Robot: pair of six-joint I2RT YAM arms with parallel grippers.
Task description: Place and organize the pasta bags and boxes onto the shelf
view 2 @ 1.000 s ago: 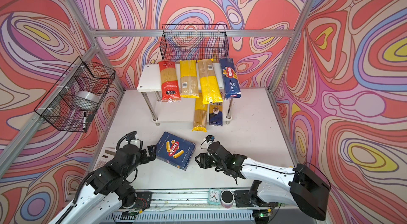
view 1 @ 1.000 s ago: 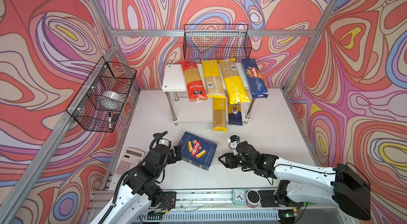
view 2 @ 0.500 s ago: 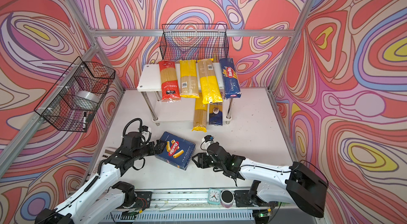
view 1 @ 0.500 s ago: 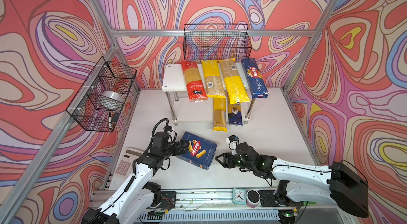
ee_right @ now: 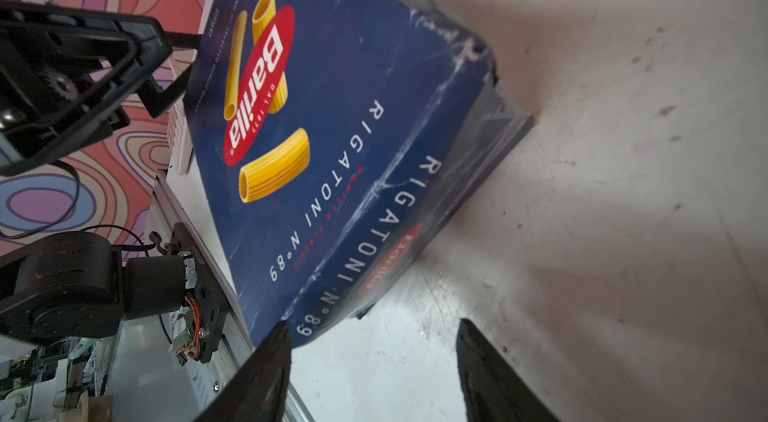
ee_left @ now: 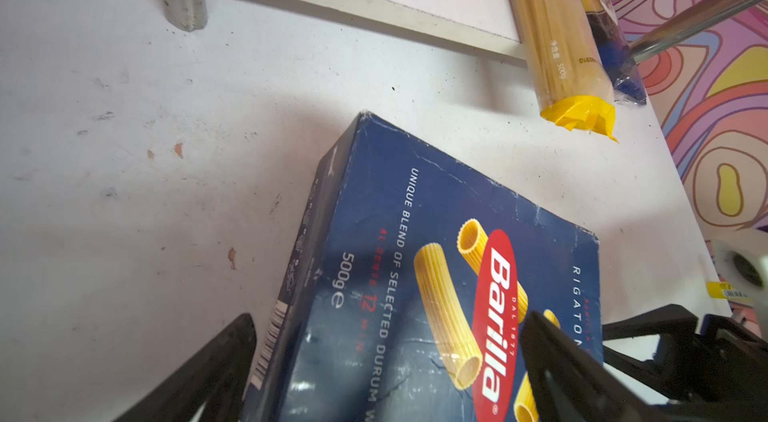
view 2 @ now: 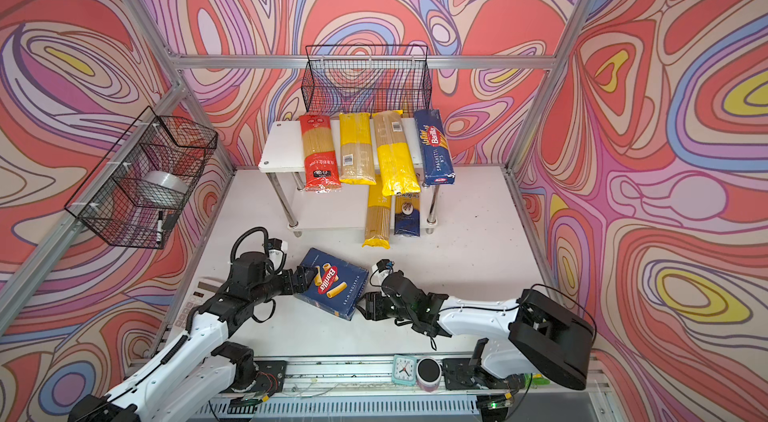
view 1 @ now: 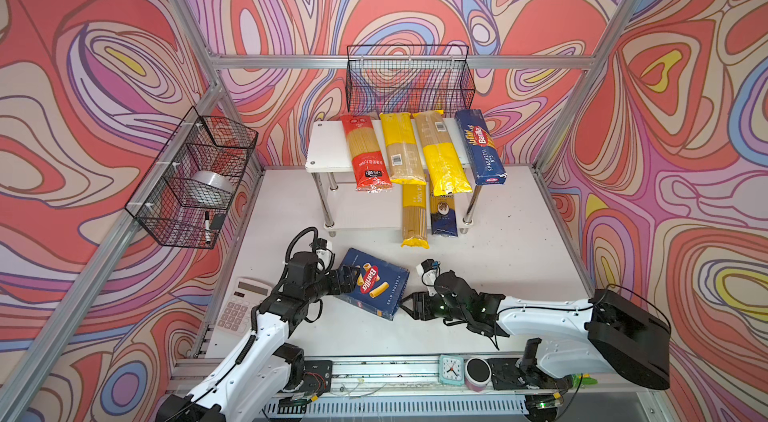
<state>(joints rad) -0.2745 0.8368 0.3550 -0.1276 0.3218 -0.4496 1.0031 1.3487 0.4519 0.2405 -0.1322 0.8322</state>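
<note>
Rigatoni box [view 1: 372, 283] [view 2: 332, 283]: on the table [view 1: 498, 266], front of centre, printed face up, right between my two pincers
Left arm: rising from the front rail, elbow bent, black wrist turned rightward and low, right at the box's left end
Left pincer [view 1: 349, 276] [ee_left: 390, 316]: jaws spread across that end, one finger [ee_left: 561, 366] over the printed face, the other outside the barcode panel; clamped or only bracketing, I cannot tell
Right arm: stretched low from its front-right base, pointing left
Right pincer [view 1: 406, 304] [ee_right: 374, 323]: jaws apart, bare table between them, gripping nothing, one fingertip [ee_right: 274, 353] just beside the box's near right corner
Long axis: roughly left to right, pincer to pincer, right end skewed a little toward the front; logo lettering runs crosswise
Look: dark blue card, red oval Barilla badge, yellow ridged tubes, white RIGATONI N°89 on the face and on the end panel towards my right pincer; white creases, that panel crumpled
Shelf [view 1: 326, 146]: behind the box, well apart
Top board: red bag [view 1: 365, 158], yellow bag [view 1: 398, 150], second yellow bag [view 1: 442, 162], spaghetti box [view 1: 480, 146], side by side, front ends overhanging
Lower board: PASTATIME bag [view 1: 414, 216] and dark blue bag [view 1: 444, 218], side by side, jutting out front
Calculator [view 1: 239, 308]: on the table, left of my left arm
</note>
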